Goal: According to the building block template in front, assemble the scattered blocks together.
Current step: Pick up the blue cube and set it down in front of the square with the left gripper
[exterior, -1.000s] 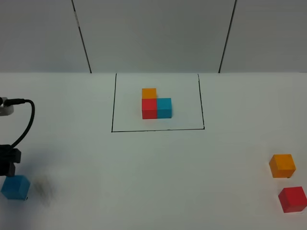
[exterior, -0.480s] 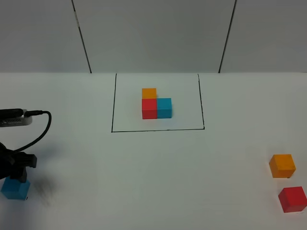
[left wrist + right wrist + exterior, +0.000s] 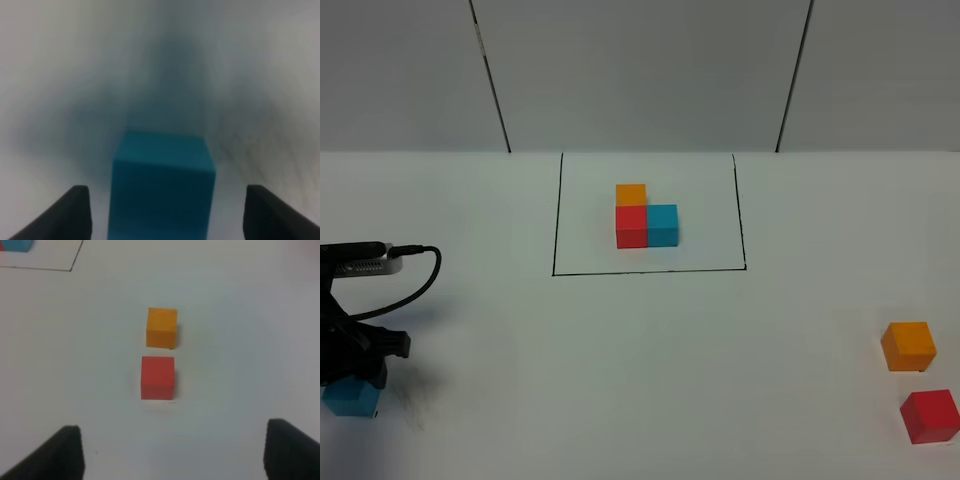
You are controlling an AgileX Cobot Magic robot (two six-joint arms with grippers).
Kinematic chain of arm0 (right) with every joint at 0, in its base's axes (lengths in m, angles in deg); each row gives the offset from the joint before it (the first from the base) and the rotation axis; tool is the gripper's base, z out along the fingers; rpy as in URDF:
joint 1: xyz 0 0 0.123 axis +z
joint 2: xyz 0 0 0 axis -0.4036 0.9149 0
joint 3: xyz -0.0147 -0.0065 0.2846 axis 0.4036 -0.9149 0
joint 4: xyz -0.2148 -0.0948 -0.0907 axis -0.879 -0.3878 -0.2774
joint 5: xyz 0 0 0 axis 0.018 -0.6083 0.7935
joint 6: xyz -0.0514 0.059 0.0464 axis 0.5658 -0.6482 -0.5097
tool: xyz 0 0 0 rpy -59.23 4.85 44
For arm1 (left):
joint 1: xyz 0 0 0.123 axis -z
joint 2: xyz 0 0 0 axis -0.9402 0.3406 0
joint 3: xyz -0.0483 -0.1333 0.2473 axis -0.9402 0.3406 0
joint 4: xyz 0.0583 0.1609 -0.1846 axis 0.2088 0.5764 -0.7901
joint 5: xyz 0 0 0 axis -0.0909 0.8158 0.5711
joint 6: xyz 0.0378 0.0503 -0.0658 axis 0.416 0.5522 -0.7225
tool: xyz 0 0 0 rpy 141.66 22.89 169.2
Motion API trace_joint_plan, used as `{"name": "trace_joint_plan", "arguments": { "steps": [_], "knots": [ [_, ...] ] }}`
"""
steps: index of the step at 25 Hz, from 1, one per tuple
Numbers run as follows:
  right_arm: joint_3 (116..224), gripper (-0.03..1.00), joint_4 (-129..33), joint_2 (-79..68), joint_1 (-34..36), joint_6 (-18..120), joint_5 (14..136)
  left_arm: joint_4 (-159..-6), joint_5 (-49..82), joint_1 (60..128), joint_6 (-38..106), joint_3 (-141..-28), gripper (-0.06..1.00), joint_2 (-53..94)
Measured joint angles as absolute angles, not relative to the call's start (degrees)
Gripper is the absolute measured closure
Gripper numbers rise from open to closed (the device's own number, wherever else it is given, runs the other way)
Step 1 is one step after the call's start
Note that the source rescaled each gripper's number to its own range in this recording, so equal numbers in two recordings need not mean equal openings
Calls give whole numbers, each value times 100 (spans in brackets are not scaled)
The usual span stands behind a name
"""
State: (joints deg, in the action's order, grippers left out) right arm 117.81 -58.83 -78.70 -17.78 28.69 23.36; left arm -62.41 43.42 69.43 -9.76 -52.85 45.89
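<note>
Currently left gripper [image 3: 167,214] straddles blue cube [image 3: 161,182], jaws wide.

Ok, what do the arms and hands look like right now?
The left hand has matte black, blunt fingers, no markings visible. A black cable loops from a grey-silver fitting on that arm. The right hand shows the same black fingertips; its arm is outside the high view.

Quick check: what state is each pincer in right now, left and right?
Left pincer: open, straddling the blue cube, not gripping it.
Right pincer: open, holding nothing.
</note>
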Motion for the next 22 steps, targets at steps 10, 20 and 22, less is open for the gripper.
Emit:
{"name": "trace_joint_plan", "arguments": {
  "steps": [10,20,22],
  "knots": [
    [11781,43,-5883,-7870,-1778,2838,2336,-5973,4137,6895,-1262,-5280,49,4850],
    [11781,43,-5883,-7870,-1778,2838,2336,-5985,3911,6892,-1270,-5292,50,5314],
    [11781,43,-5883,-7870,-1778,2869,2336,-5997,3911,6892,-1270,-5299,52,5353]
  ]
}}
